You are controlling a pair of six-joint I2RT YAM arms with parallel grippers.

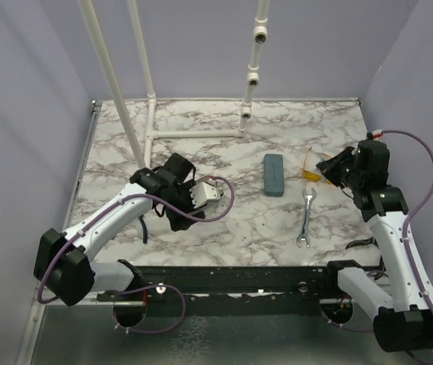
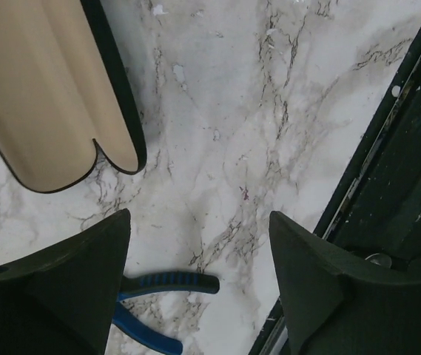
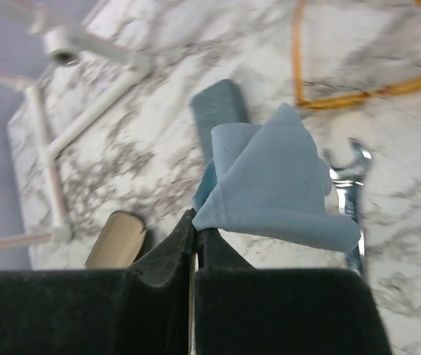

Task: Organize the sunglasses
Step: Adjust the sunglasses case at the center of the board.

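A folded pale-blue cloth (image 3: 273,185) is being gripped by the clenched right end effector (image 3: 194,225); the left end effector (image 2: 199,218) is being held released. Stowing the cloth likely follows.

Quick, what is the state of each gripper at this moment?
Left gripper: open, holding nothing.
Right gripper: closed on a blue cloth.
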